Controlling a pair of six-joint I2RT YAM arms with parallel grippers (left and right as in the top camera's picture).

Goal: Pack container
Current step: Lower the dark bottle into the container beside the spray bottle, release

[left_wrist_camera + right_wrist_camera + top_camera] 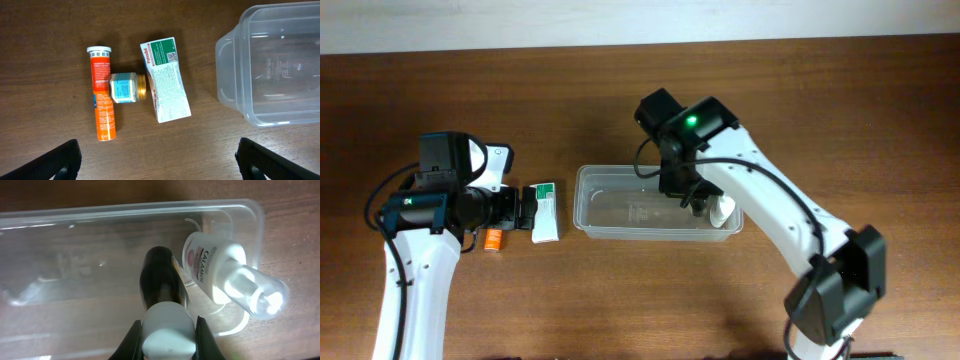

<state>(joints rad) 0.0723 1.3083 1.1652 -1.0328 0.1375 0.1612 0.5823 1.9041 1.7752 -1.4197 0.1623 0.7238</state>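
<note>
The clear plastic container (pixel 610 215) sits mid-table; it also shows in the left wrist view (pixel 265 65) and the right wrist view (pixel 75 265). My right gripper (pixel 167 337) is shut on the white cap of a dark bottle (pixel 160 277), held over the container's right end (pixel 682 190). A white Calamine bottle (pixel 220 270) lies in the container's right corner (pixel 722 212). My left gripper (pixel 157 160) is open and empty above an orange tube (pixel 102 92), a small blue-labelled jar (pixel 125 87) and a white-and-green box (pixel 165 80), all left of the container.
The box (pixel 546 210) and orange tube (pixel 493 240) lie on the brown wooden table between the left arm and the container. A pale wall edge runs along the table's far side.
</note>
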